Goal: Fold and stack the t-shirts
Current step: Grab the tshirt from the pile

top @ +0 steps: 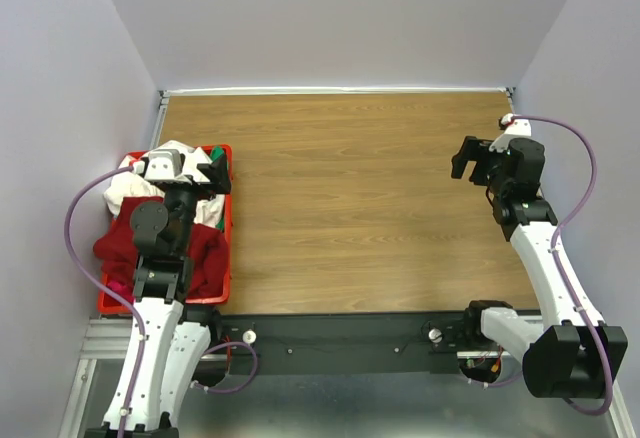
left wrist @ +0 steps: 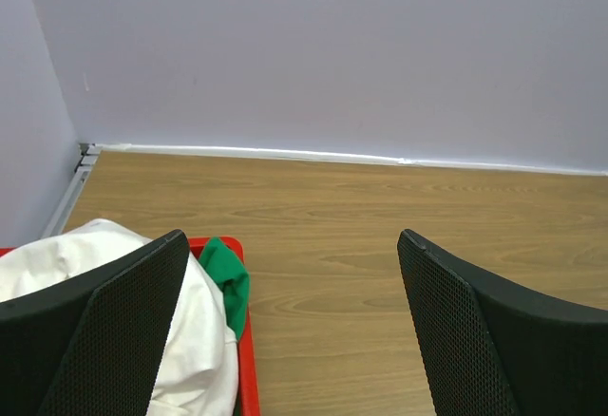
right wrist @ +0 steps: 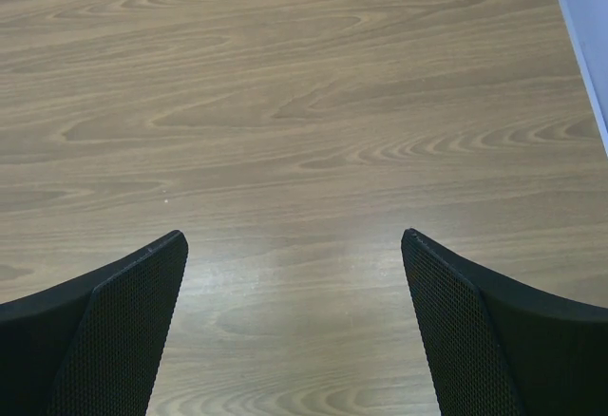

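Crumpled white, dark red, green t-shirts, seemingly unfolded; left claw and right claw apart, empty.

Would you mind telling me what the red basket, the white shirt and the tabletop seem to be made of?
Basket: likely plastic, its thin rim smooth and rigid. White shirt: soft cloth, matte and rumpled. Tabletop: wood or wood-look laminate, grain pattern with slight sheen.
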